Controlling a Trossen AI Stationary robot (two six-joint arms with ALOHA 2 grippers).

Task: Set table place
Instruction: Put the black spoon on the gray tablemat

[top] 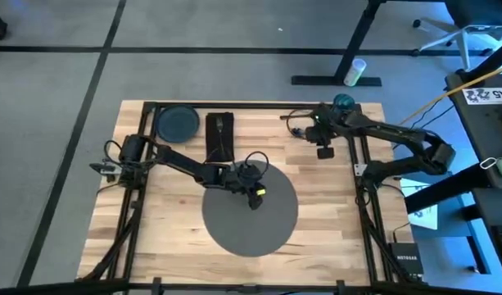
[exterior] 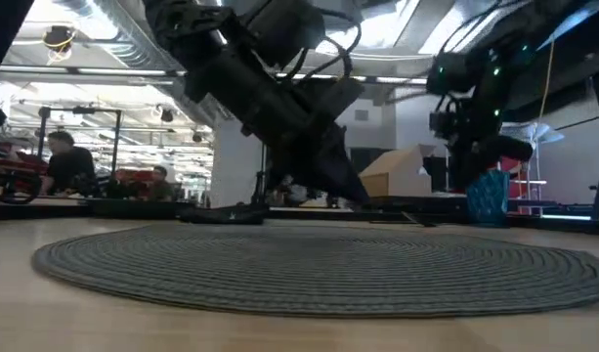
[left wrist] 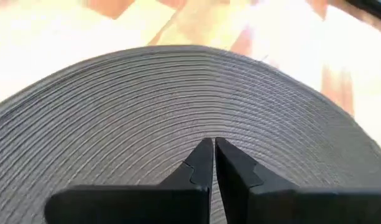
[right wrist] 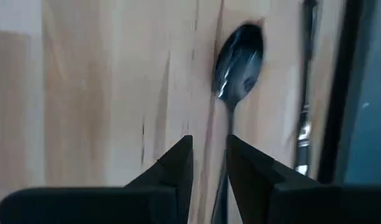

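Our left gripper hovers over the mat on the bench, fingers almost closed, empty. Our right gripper straddles the spoon, fingers slightly apart, ready to pinch.

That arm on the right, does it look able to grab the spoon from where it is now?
Probably yes. The right pincer hangs right over the spoon, fingers slightly apart around its handle, with another utensil just beside it and nothing in the way.
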